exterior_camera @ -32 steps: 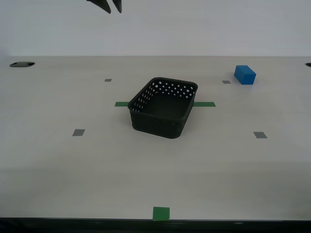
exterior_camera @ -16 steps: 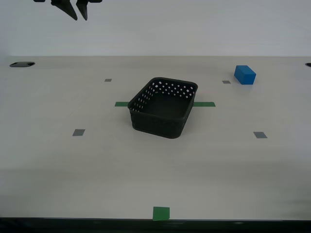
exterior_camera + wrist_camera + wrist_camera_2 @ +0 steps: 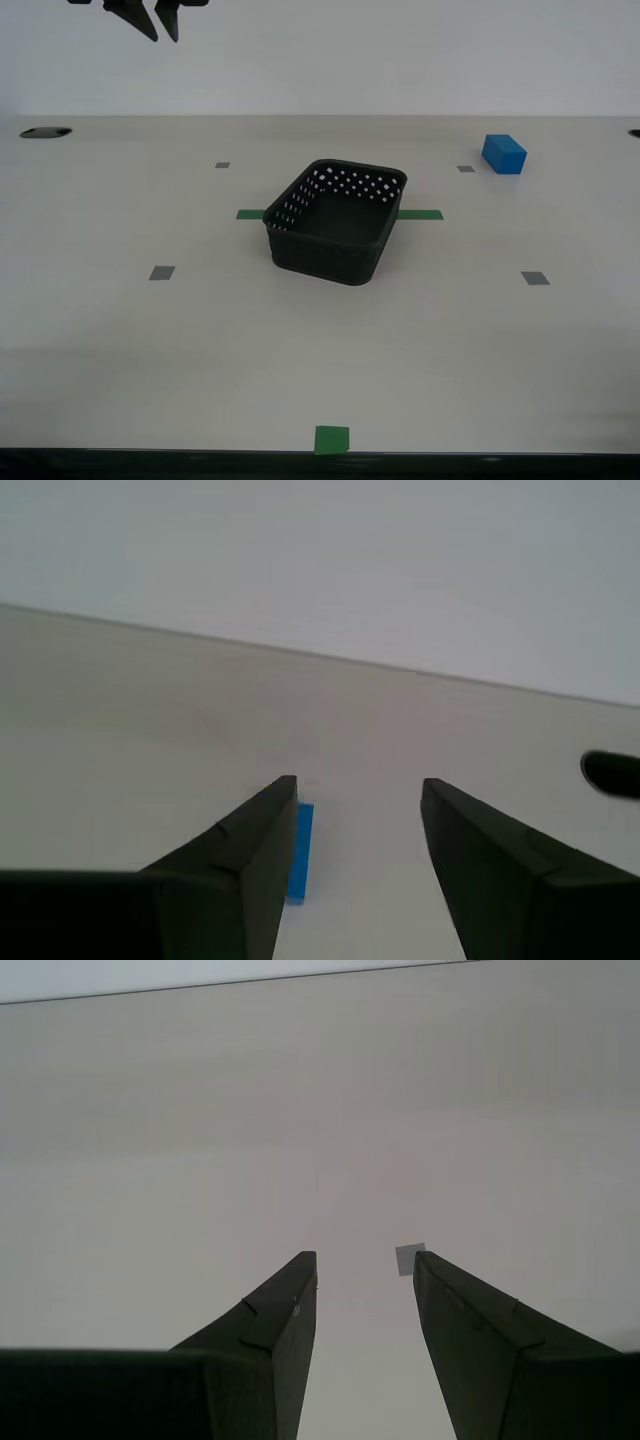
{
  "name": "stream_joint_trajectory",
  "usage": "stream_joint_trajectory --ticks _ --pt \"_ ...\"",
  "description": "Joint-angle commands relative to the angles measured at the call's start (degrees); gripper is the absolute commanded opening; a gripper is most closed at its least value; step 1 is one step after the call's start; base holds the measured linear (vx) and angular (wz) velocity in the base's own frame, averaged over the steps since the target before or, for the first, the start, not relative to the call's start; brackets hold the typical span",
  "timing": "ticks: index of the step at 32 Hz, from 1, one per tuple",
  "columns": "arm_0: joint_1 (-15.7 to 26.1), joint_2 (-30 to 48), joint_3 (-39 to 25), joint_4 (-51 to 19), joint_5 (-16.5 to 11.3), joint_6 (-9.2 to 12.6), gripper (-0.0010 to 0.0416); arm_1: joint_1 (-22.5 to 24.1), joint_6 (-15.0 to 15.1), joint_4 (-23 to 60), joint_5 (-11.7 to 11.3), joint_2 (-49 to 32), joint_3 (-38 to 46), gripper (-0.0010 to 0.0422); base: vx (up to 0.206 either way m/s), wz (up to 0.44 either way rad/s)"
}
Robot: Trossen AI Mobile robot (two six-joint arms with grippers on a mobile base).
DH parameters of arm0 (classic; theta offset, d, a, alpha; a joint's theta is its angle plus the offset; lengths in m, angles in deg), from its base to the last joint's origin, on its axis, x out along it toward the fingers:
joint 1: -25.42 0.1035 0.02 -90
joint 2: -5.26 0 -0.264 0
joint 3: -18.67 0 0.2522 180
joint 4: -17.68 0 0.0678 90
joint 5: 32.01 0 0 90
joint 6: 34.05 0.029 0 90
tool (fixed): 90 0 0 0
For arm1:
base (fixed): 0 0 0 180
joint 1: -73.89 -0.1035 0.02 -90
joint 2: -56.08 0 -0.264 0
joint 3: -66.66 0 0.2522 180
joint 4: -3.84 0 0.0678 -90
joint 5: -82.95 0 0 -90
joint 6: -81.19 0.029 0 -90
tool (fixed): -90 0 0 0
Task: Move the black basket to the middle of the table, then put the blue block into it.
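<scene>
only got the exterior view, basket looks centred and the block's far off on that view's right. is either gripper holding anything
Observer: No. In the first wrist view my first gripper is open, with nothing between its jaws.
Operator: can that one see the block
Observer: Yes. The blue block shows there on the table, partly hidden behind one of the fingers and not in the gap.
Operator: and the other one
Observer: My second gripper is open too. It is over bare table, and a small grey square shows just past one fingertip.
</scene>
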Motion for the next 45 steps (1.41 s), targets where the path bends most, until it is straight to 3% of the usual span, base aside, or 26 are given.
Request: stream_joint_trajectory --ticks 1,4,6,15,18,22,28,33,35,37,38,39,41,42,45 --pt "0.00 4.17 -1.88 -0.81 0.04 -0.20 0.0247 0.02 0.13 0.07 0.09 0.04 0.07 0.0128 0.000 0.000" --pt "0.22 8.57 -3.67 -1.16 0.04 -0.09 0.0328 -0.02 0.13 -0.04 0.09 0.04 0.07 0.0128 0.004 0.005" --pt "0.24 11.45 -4.68 -1.18 0.07 -0.09 0.0349 0.00 0.13 -0.35 0.09 0.02 0.07 0.0128 0.000 0.000" --pt "0.83 26.62 -11.21 0.57 0.04 0.33 0.0327 0.00 0.13 -1.46 0.09 0.02 0.07 0.0128 0.000 0.000" --pt "1.18 31.67 -14.93 0.59 0.04 1.38 0.0320 0.00 0.13 -1.81 0.11 0.02 0.07 0.0128 0.000 0.000" --pt "1.64 36.65 -17.77 -0.24 0.04 2.01 0.0345 0.00 0.13 -2.10 0.09 0.02 0.04 0.0128 0.000 0.000" --pt "2.21 40.76 -16.90 -0.15 0.04 2.47 0.0375 0.00 0.13 -2.16 0.09 0.04 0.07 0.0128 0.000 0.000" --pt "2.29 45.09 -16.90 -2.27 0.20 2.51 0.0357 0.00 0.13 -2.10 0.11 0.02 0.07 0.0128 0.000 0.000" --pt "2.32 45.64 -16.90 -2.27 0.20 3.45 0.0352 0.02 0.13 -2.27 0.09 0.02 0.07 0.0128 0.000 0.000" --pt "2.69 45.46 -16.87 -1.99 0.17 5.40 0.0327 0.02 0.13 -2.14 0.09 0.02 0.04 0.0128 0.000 0.000" --pt "2.73 45.24 -16.87 -2.01 0.17 6.56 0.0287 0.00 0.13 -2.23 0.09 0.04 0.07 0.0128 0.000 0.000" --pt "2.73 45.22 -16.90 -2.03 0.17 6.99 0.0273 0.00 0.13 -2.25 0.09 0.04 0.07 0.0128 0.000 0.000" --pt "2.80 45.20 -16.90 -2.25 0.17 8.37 0.0193 0.00 0.13 -2.29 0.09 0.04 0.07 0.0128 0.000 0.000" --pt "2.82 45.20 -16.90 -2.64 0.17 9.01 0.0125 0.00 0.13 -2.29 0.09 0.04 0.07 0.0128 0.000 0.000" --pt "2.86 44.94 -16.90 -4.15 0.17 9.01 -0.0001 0.00 0.13 -2.32 0.11 0.02 0.07 0.0128 0.000 0.000"
